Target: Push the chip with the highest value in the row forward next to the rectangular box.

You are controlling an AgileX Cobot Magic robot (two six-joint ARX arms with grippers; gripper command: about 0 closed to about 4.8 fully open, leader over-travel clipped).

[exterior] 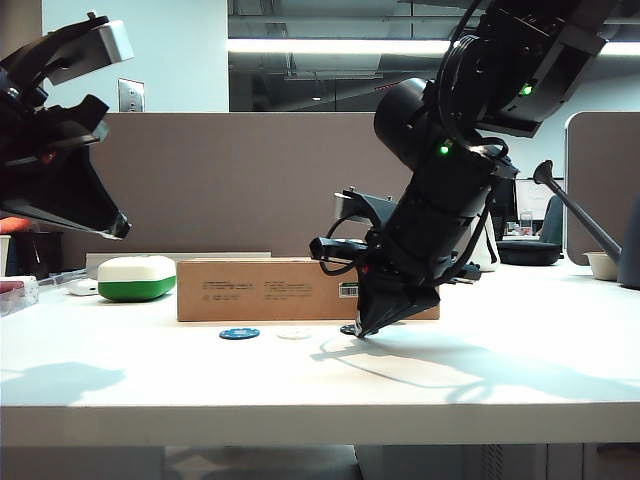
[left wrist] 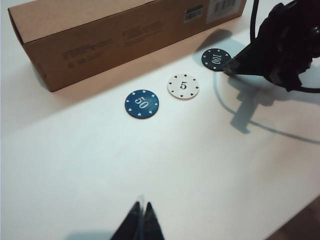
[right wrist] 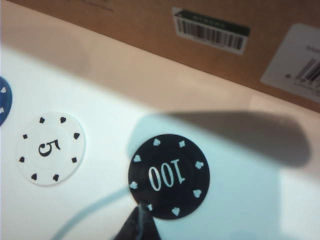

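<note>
Right gripper (right wrist: 140, 220), jaws together, tip touching near rim of black chip (right wrist: 169, 176) marked 100, which sits on bench (exterior: 480, 380) beside white chip (right wrist: 51, 148), short of rectangular box (right wrist: 150, 30). Risk: off-centre contact w/ rim could spin chip sideways, or tip rides over it. Left gripper (left wrist: 141, 222), jaws together, hangs well back. Blue chip (left wrist: 142, 104) cut off in right wrist view.
</note>
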